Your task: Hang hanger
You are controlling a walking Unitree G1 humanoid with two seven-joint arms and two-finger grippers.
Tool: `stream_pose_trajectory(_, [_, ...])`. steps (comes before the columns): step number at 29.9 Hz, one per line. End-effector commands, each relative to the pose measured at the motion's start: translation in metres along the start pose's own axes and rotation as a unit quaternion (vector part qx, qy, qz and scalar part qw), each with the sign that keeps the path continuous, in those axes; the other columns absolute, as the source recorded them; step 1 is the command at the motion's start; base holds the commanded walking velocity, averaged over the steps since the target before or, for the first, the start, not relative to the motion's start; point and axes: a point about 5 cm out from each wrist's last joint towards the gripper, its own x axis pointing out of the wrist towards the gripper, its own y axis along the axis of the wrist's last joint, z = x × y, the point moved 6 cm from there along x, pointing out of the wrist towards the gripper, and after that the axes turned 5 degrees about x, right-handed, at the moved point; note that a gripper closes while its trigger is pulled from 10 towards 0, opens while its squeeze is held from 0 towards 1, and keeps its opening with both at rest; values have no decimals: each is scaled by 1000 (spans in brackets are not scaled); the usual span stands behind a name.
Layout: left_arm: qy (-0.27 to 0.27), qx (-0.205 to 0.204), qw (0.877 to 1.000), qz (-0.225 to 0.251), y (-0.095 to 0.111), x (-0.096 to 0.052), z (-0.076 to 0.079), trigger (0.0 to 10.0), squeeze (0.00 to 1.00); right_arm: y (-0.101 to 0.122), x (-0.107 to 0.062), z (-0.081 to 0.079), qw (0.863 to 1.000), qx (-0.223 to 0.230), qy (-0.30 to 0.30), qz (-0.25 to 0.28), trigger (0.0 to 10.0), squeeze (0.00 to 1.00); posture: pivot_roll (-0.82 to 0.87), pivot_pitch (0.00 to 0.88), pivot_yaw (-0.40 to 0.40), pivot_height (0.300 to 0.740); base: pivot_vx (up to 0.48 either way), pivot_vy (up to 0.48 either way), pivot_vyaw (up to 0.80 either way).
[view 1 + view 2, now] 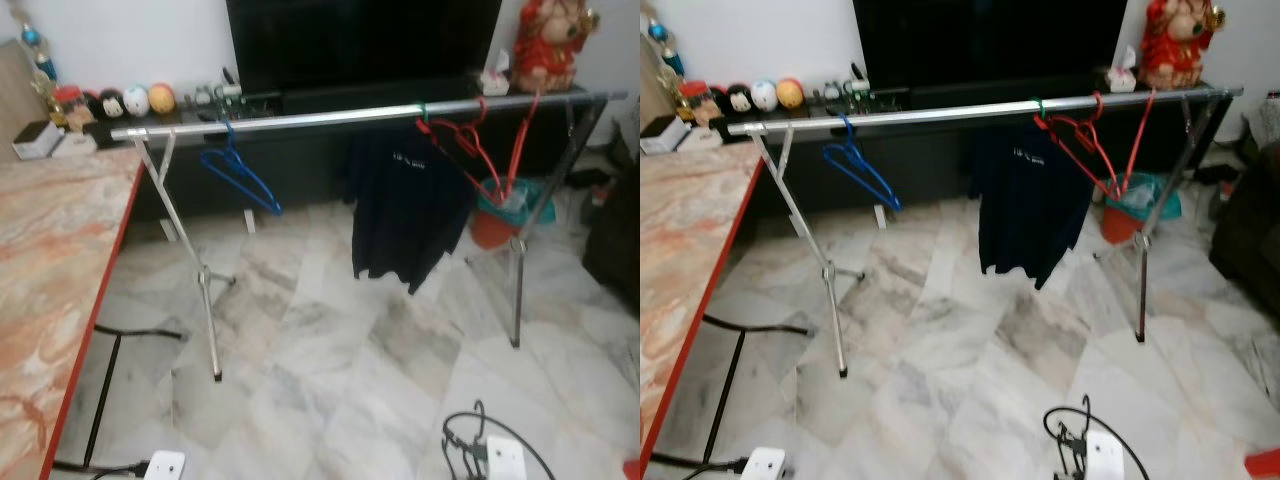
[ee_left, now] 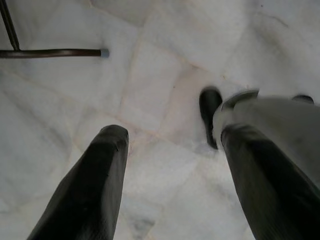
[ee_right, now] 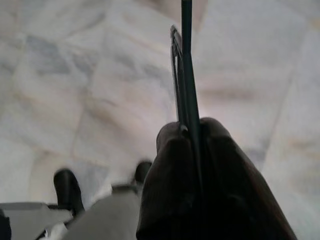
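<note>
A thin dark wire hanger (image 3: 186, 75) sits pinched between the closed black fingers of the right gripper (image 3: 192, 131), its edge-on frame projecting straight out beyond the fingertips above pale marble floor. A long silver metal clothes rail (image 1: 330, 115) on splayed legs stands well apart from those jaws, carrying a blue hanger (image 1: 238, 175) and red hangers (image 1: 470, 140).

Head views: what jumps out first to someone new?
The long silver clothes rail spanning the room before the dark TV cabinet, with a dark T-shirt hanging near its middle. A blue hanger hangs toward its left end and red hangers toward the right. In the right wrist view, the right gripper has its fingers closed on a thin dark hanger above the marble floor.
</note>
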Motion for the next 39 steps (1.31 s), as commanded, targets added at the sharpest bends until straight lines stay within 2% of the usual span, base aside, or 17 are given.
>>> stream_pose_trajectory(1, [7, 6, 1000, -12, -7, -1, -6, 10000, 0, -2, 1, -9, 1000, -7, 11, -3, 10000, 0, -61, 0, 6, 740, 296, 0, 0])
stream_pose_trajectory(4, [7, 6, 1000, -11, -7, -1, -6, 10000, 0, -2, 0, -7, 1000, -9, 10, -2, 10000, 0, -60, 0, 6, 740, 296, 0, 0])
stream_pose_trajectory(5, [7, 6, 1000, -11, -6, -1, -7, 10000, 0, -3, -1, 3, 1000, -10, 4, -3, 10000, 0, -62, 0, 7, 740, 296, 0, 800])
stream_pose_trajectory(6, [7, 6, 1000, -11, -6, -1, -7, 10000, 0, -3, -2, 8, 1000, -11, 2, -4, 10000, 0, -61, 0, 7, 740, 296, 0, 800])
stream_pose_trajectory(12, [7, 6, 1000, -11, -6, -1, -7, 10000, 0, -4, -2, 7, 1000, -4, 4, -3, 10000, 0, -62, 0, 11, 740, 297, 0, 758])
stream_pose_trajectory(15, [7, 8, 1000, -12, -7, -2, -7, 10000, 0, -5, -2, 8, 1000, 8, 3, -4, 10000, 0, -65, 0, 13, 740, 296, 0, 0])
stream_pose_trajectory(39, [7, 9, 1000, -12, -7, -2, -8, 10000, 0, -5, -1, 4, 1000, 9, 7, -2, 10000, 0, -67, 0, 18, 740, 298, 0, 0])
